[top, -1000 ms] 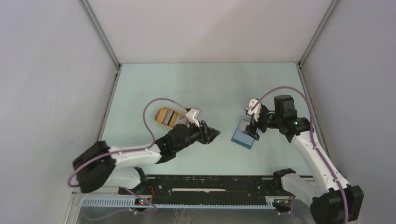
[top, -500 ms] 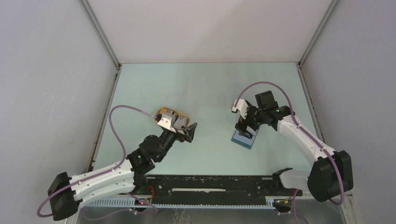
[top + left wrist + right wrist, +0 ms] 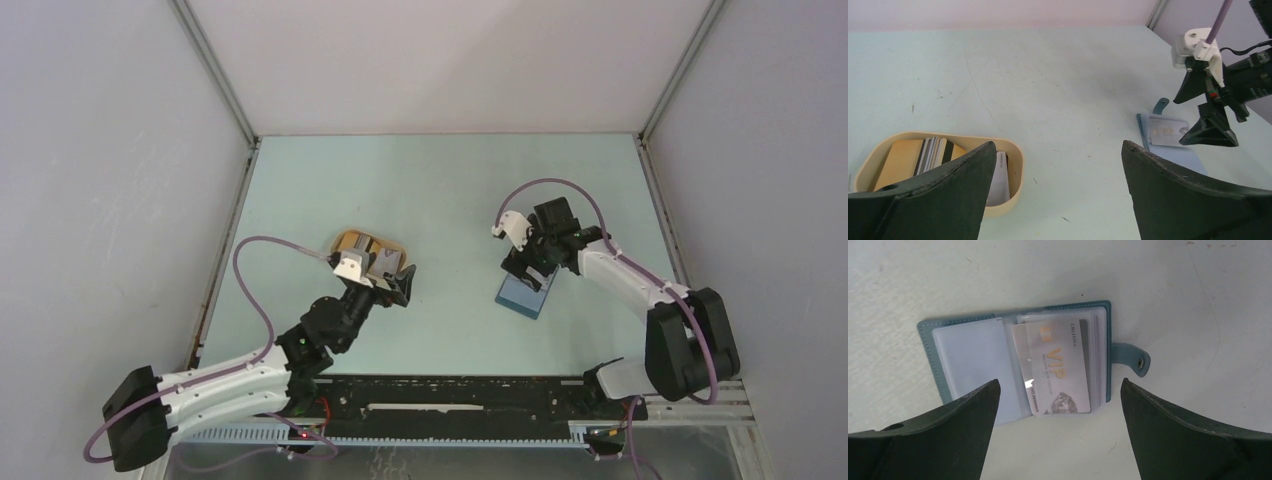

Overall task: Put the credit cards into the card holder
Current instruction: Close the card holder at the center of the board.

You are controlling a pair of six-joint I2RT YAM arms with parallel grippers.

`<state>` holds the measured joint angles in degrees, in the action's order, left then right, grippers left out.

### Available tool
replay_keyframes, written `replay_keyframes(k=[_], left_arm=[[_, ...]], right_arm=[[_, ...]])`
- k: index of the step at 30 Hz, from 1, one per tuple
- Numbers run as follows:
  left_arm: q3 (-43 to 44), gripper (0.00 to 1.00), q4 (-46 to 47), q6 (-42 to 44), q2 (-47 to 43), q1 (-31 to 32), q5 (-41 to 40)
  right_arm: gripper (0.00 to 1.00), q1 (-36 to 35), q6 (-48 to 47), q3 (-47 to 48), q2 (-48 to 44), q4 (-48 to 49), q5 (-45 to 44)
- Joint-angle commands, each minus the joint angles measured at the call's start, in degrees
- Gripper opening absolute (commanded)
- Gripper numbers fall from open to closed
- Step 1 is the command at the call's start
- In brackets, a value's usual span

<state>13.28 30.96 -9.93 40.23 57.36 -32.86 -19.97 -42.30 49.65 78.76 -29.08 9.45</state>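
The left pincer (image 3: 1058,147) has its fingers spread wide apart with nothing between them. It hangs over the right end of the tan oval tray (image 3: 1018,165), on the left of the counter (image 3: 450,190). From above, the wrist hides much of the tray. In the left wrist view, one dark finger cuts off the tray's near rim. The tray is smooth-walled and rounded. It holds a stack of credit cards (image 3: 935,152) showing one tan face and thin pale and dark edges; the count cannot be made out.

Right of centre, the card holder (image 3: 973,360) lies open and flat on the counter. It has a teal grained cover, clear plastic sleeves and a small snap tab (image 3: 1133,357) projecting from one side. A pale, glossy VIP card (image 3: 1058,370) lies slightly askew on the tab-side sleeves, one end past the holder's edge. Whether it sits inside a sleeve cannot be told. A second card shows beneath it, mostly covered.

The right pincer (image 3: 1059,384) has its fingers wide apart and grips nothing. It is directly above the open holder, clear of the card. From above, it covers the holder's far part.

The counter is pale green, matte and lightly scuffed.
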Motion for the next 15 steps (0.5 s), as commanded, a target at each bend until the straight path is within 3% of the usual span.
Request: replay_keyframes(k=[1,15], left_arm=[[-1.1,1.00,3.7,-2.5,1.9,0.2,-1.1],[-1.9,1.00,4.3,-2.7,1.0,0.2,-1.2]], right_arm=[[1.00,-1.1,1.4,-0.5,3.3,4.0,-4.0],[1.00,-3.2,2.1,-0.5,9.3,5.0,-6.8]])
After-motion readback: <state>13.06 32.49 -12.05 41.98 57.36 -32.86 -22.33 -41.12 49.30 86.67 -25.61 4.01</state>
